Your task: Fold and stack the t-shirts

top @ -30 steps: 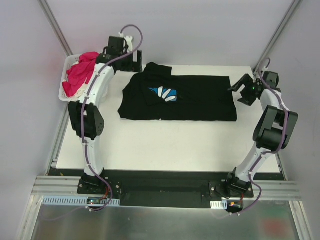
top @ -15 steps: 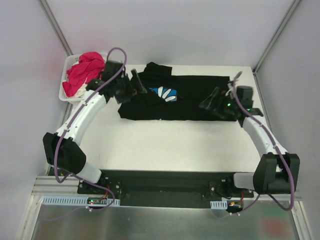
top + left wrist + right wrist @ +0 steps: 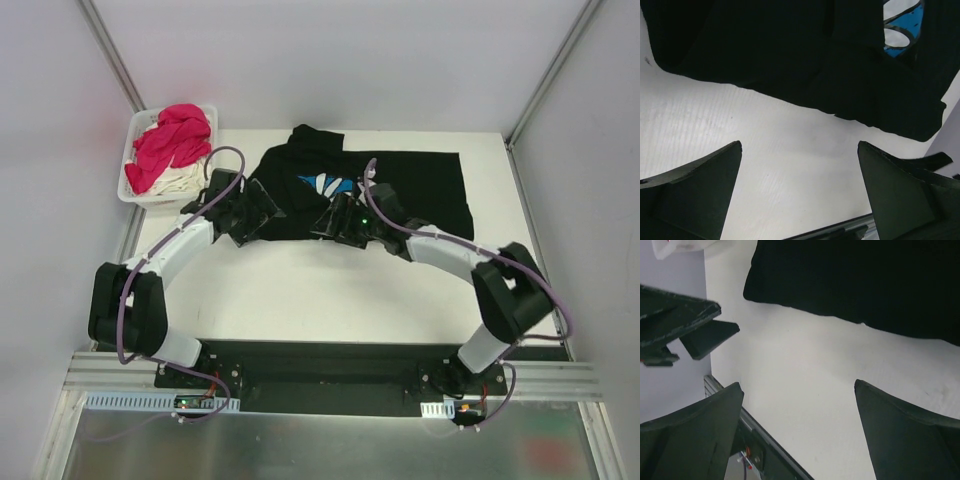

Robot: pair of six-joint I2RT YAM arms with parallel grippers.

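Black t-shirt (image 3: pixel 420 185) flat on counter (image 3: pixel 330 290), far half, partly folded; blue-and-white print (image 3: pixel 330 185) showing.
Left pincer (image 3: pixel 799 146) spread wide, empty, low over bare counter just short of tee's near edge, left end.
Right pincer (image 3: pixel 797 385) also spread, empty, beside same edge, about mid-length.
Magenta t-shirt (image 3: pixel 172 140) and cream t-shirt (image 3: pixel 178 180) heaped in white basket (image 3: pixel 128 192), far left.
Handling estimate: light, limp cloth, no stiffness; doubled layers likely slide and sag if lifted at one point.
Take hold at near edge, through all layers, two spaced points, one per pincer.
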